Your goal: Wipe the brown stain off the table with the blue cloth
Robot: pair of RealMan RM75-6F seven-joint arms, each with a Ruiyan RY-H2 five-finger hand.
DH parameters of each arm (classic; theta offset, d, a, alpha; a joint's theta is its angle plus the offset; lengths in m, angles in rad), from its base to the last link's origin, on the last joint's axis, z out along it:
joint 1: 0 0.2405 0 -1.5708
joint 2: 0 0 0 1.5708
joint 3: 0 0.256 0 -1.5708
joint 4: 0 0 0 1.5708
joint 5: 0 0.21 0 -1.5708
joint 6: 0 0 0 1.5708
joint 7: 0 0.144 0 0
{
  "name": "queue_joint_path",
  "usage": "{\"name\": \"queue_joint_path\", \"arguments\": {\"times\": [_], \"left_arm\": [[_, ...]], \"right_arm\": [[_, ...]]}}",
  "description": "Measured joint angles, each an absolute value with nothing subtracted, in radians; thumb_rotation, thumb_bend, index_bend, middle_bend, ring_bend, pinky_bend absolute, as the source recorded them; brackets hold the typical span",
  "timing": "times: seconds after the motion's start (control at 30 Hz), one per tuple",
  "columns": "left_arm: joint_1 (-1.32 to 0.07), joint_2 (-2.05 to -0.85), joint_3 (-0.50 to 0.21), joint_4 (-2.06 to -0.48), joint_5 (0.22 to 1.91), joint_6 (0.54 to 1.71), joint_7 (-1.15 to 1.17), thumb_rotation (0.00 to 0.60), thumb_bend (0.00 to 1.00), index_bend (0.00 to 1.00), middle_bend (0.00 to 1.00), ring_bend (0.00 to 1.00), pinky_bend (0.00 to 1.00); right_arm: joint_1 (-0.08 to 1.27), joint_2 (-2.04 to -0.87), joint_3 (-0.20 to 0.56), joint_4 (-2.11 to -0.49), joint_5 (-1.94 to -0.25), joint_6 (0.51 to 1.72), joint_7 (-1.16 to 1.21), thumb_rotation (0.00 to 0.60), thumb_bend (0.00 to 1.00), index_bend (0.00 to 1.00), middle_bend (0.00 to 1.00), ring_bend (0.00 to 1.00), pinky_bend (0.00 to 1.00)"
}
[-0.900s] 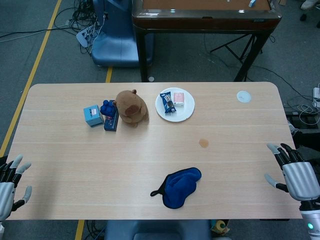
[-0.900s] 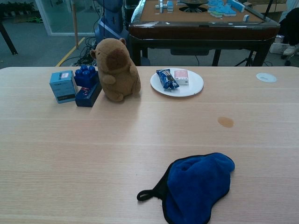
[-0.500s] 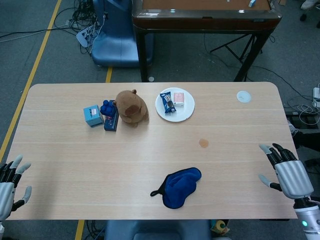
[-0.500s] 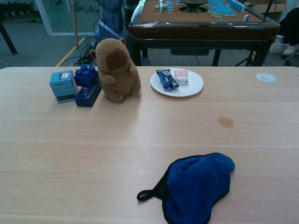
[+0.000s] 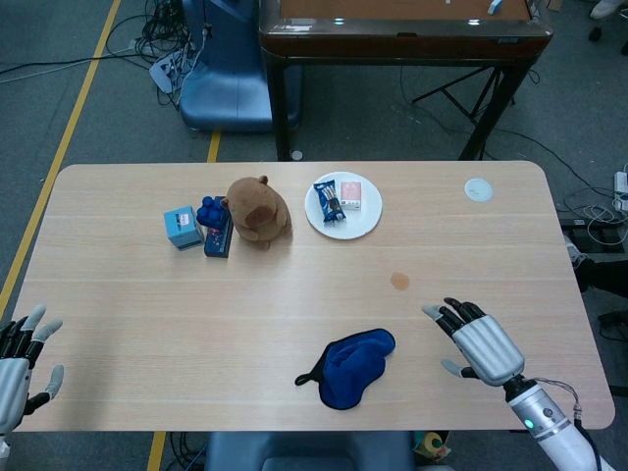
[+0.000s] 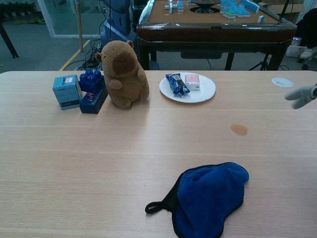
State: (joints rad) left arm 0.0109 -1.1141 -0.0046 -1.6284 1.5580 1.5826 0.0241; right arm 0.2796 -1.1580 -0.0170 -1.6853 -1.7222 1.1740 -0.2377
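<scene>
The wooden bench (image 5: 147,294) spreads wide, carrying every item. The brown plush toy (image 5: 259,210) sits toward the far left, just beside a dark blue block stack (image 5: 214,226) and a small teal box (image 5: 183,227); a white plate (image 5: 365,223) with two snack packets lies to its right. The blue cloth (image 5: 351,367) lies crumpled near the front edge, a black loop trailing off its left side. The right robot hand (image 5: 477,340) hovers over the bench just right of the cloth, fingers spread and holding nothing; in the chest view only a pale fingertip or two (image 6: 300,96) show at the right edge. The left robot hand (image 5: 22,363) rests off the bench's left front corner, also released and empty. The brown stain (image 5: 399,281) sits well apart from the plate, between cloth and plate, slightly right. To grasp well, the right robot hand should probably come down on the cloth's thick middle, gathering enough fabric to press flat, then sweep across the stain, not beside it.
</scene>
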Motion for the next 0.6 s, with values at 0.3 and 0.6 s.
{"name": "queue_joint_path", "arguments": {"times": [0.3, 0.6], "left_arm": [[0.027, -1.107, 0.001, -1.629, 1.559, 1.601, 0.014, 0.6, 0.41, 0.17, 0.02, 0.06, 0.03], [0.03, -1.104, 0.0, -1.637, 1.559, 1.605, 0.023, 0.6, 0.41, 0.17, 0.02, 0.06, 0.03]], "right_arm": [[0.407, -1.314, -0.012, -1.68, -1.702, 0.975, -0.334, 0.6, 0.21, 0.14, 0.24, 0.14, 0.24], [0.504, -1.46, 0.023, -1.625, -1.613, 0.851, -0.435, 0.6, 0.21, 0.14, 0.24, 0.15, 0.25]]}}
